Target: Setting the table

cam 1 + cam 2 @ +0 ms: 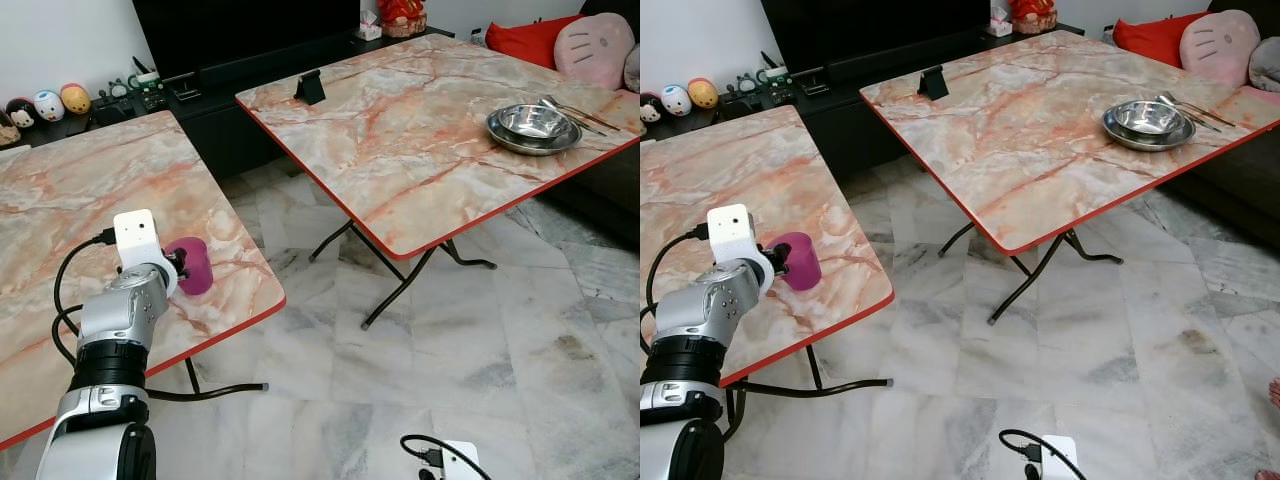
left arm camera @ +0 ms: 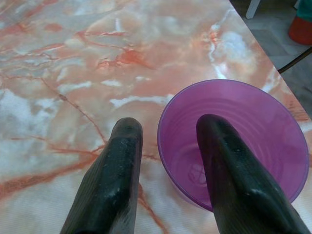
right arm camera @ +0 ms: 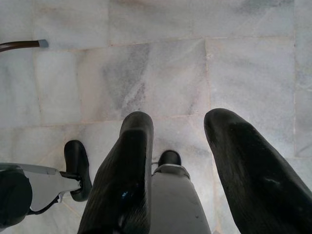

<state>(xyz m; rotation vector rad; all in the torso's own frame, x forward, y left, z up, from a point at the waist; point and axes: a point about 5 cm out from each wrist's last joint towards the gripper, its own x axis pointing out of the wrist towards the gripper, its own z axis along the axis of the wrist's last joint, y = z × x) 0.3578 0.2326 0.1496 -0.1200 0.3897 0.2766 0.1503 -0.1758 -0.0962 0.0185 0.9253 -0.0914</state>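
From the head views, the left end effector (image 1: 183, 268) reaches over the near marble-patterned surface (image 1: 90, 190) and meets a purple cup (image 1: 194, 265) that lies close to that surface's red-edged corner. The cup appears tipped toward the arm, its mouth facing the wrist. A second marble surface (image 1: 420, 140) stands well apart across the tiled floor (image 1: 500, 350), carrying a steel bowl (image 1: 533, 122) set in a steel plate (image 1: 505, 140) near its far right edge, with cutlery (image 1: 575, 110) just beside them. A small dark phone stand (image 1: 310, 87) sits at that surface's far-left edge. A black TV cabinet (image 1: 250, 70) runs behind both, with round figurines (image 1: 48, 104) on its left part, and red and pink cushions (image 1: 590, 45) lie at the far right.

In the left wrist view, the left end effector (image 2: 170, 151) straddles the rim of the purple cup (image 2: 253, 126): one finger (image 2: 229, 165) is inside the cup's mouth, the other (image 2: 117, 170) outside against the marble. Whether the fingers actually pinch the wall I cannot tell.

In the right wrist view, the right end effector (image 3: 178, 146) hangs above the floor tiles, its fingers spread apart and holding nothing, with the robot's own foot (image 3: 168, 161) below.
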